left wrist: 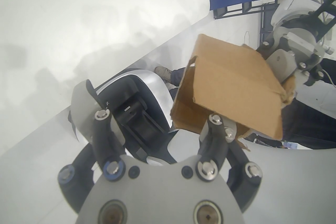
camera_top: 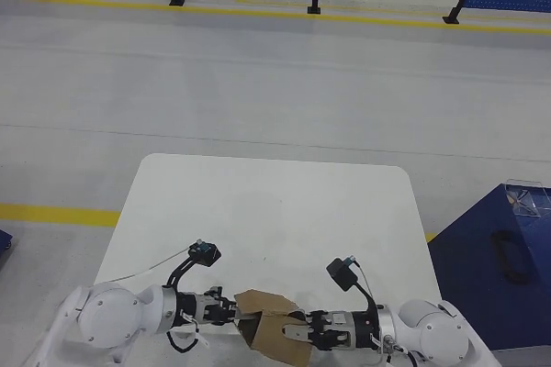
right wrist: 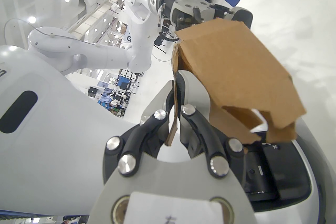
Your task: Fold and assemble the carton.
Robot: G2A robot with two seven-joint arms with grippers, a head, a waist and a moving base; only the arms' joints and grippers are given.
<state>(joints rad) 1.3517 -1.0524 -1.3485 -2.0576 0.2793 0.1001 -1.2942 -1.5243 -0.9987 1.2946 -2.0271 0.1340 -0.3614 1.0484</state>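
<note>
At the six o'clock edge of the bench [camera_top: 257, 211], the half-folded brown carton [camera_top: 271, 323] hangs between both arms. The right claw [right wrist: 176, 95] pinches one flap tight. The left claw [camera_top: 228, 311], spread wide, sits at its nine o'clock end.

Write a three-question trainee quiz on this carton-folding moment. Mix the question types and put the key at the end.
1. True or false: the carton lies flat on the table.
2. Fill in: the left gripper is ____ (open or shut).
3. Which gripper pinches an edge of the carton?
A. left gripper
B. right gripper
C. neither

Key
1. False: it is held up off the table, between the two arms.
2. open
3. B
</note>
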